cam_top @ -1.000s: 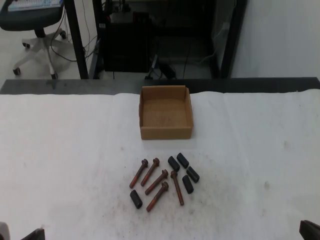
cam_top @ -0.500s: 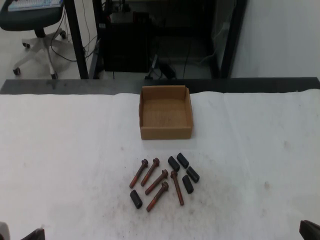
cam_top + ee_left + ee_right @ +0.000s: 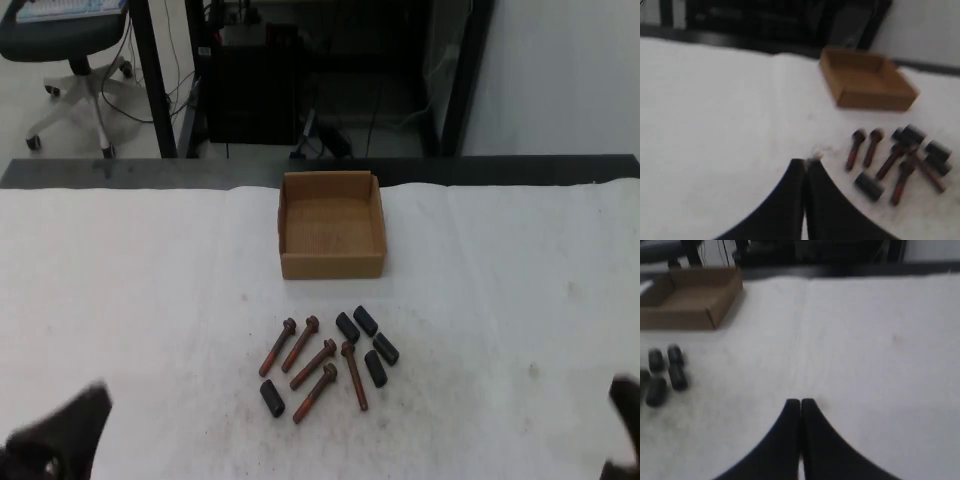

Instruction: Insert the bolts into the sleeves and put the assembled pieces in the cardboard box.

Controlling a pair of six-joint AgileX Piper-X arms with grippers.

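The left claw (image 3: 806, 162) and right claw (image 3: 800, 402) are pressed closed and hold nothing, at the desk's (image 3: 150, 300) near corners. Bolts (image 3: 312, 362) and sleeves (image 3: 372, 345) lie loose between the near edge and the cardboard box (image 3: 332, 265).

The cardboard box (image 3: 333, 266) sits behind the bolts (image 3: 312, 366), with sleeves (image 3: 366, 320) mostly to their right (one lies front-left).

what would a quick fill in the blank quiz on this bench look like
1. The cardboard box is ____.
2. ____ bolts lie loose on the white cloth.
3. The left gripper and the right gripper are both ____ rather than open.
Missing words: empty; five; shut
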